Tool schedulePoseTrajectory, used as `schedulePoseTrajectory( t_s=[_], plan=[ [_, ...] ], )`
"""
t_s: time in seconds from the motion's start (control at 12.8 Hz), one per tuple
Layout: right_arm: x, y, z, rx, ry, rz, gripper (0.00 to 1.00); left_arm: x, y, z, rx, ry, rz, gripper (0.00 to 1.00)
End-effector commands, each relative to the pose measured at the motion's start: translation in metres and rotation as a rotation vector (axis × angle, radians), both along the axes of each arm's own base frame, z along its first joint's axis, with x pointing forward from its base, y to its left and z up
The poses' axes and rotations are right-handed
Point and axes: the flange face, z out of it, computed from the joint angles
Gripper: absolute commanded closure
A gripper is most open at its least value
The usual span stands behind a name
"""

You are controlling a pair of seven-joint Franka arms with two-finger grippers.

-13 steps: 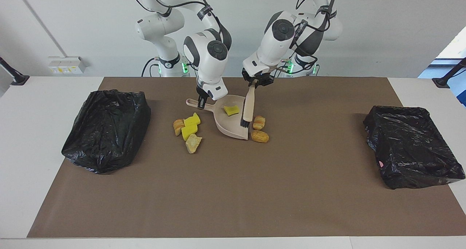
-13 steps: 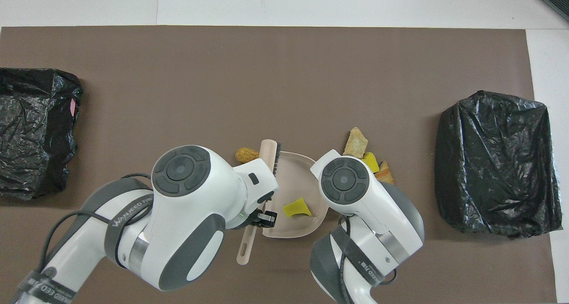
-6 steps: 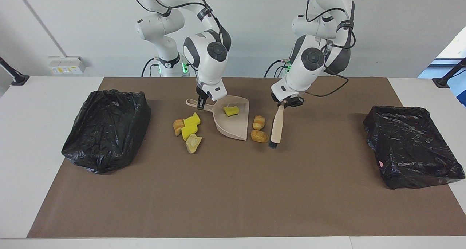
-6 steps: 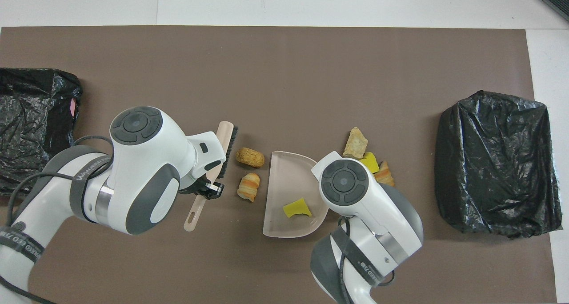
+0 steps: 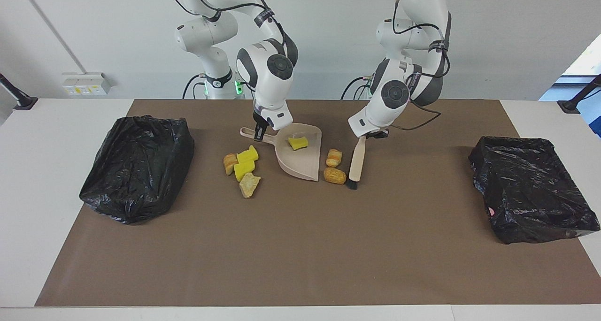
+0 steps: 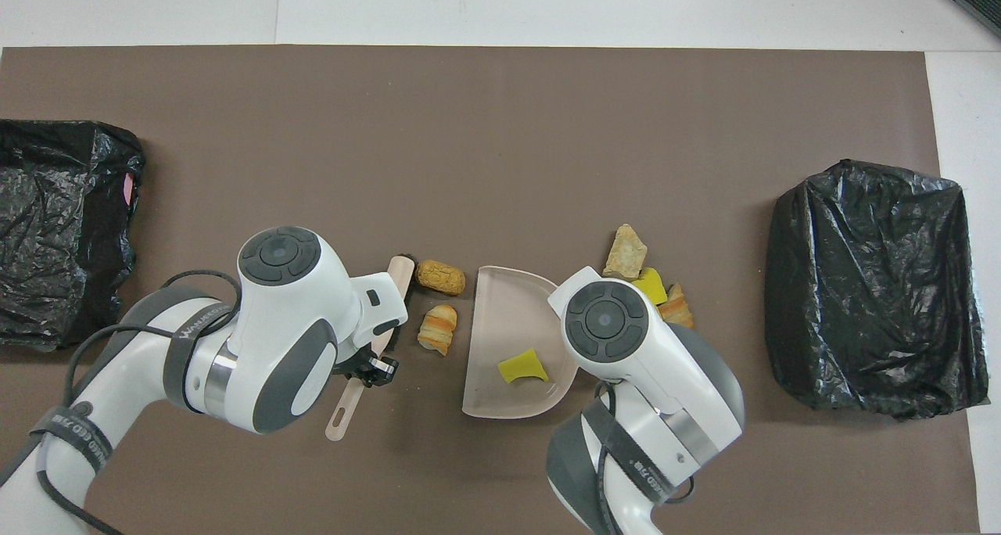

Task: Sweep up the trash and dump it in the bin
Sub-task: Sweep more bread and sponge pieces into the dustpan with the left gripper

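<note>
1. Beige plastic is what you see in both grips in the facing view: the left gripper (image 5: 372, 134) is clenched on the handle of the beige hand brush with black bristles (image 5: 356, 162), and the right gripper (image 5: 259, 132) is clenched on the handle of the beige plastic dustpan (image 5: 300, 164).
2. Compared with a second ago, your brush has left the pan; its bristles now sit on the brown table mat (image 5: 300, 246), just beside the orange-brown bread-like lump (image 5: 335, 175), at the side toward the left arm's end.
3. Over the last half second the brush has drawn in closer to that lump.
4. One bright yellow sponge piece (image 5: 298, 142) stays inside the dustpan, which has not shifted.
5. A second bread-like lump (image 5: 334, 157) lies beside the pan's open edge; the cluster of four chunks (image 5: 243, 168) is unchanged toward the right arm's end.
6. Two black-bagged bins (image 5: 137, 166) sit at the table's ends.
7. In the overhead view, the left arm's wrist (image 6: 281, 324) covers most of the brush, whose tip touches the lump (image 6: 440, 277).
8. You see the sponge piece (image 6: 522, 366) resting in the pan (image 6: 504, 316).
</note>
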Motion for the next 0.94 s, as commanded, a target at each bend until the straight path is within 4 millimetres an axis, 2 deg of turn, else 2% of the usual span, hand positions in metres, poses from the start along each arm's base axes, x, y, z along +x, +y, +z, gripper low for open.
schedulePoseTrajectory(
  t_s=[0.0, 0.31, 0.39, 0.63, 0.86],
  plan=[
    [-0.003, -0.001, 0.000, -0.002, -0.028, -0.008, 1.00, -0.037, -0.036, 0.009, 0.009, -0.030, -0.026, 1.00],
    [-0.003, -0.001, 0.000, -0.002, -0.028, -0.010, 1.00, -0.087, -0.100, 0.021, 0.003, -0.018, 0.012, 1.00],
    [-0.003, -0.001, 0.000, -0.002, -0.028, -0.010, 1.00, -0.092, -0.113, 0.030, -0.010, -0.019, 0.022, 1.00],
    [-0.003, -0.001, 0.000, -0.002, -0.028, -0.010, 1.00, -0.078, -0.124, 0.048, -0.039, -0.014, 0.063, 1.00],
    [-0.003, -0.001, 0.000, -0.002, -0.028, -0.010, 1.00, -0.076, -0.117, 0.048, -0.003, -0.004, 0.103, 1.00]
  ],
)
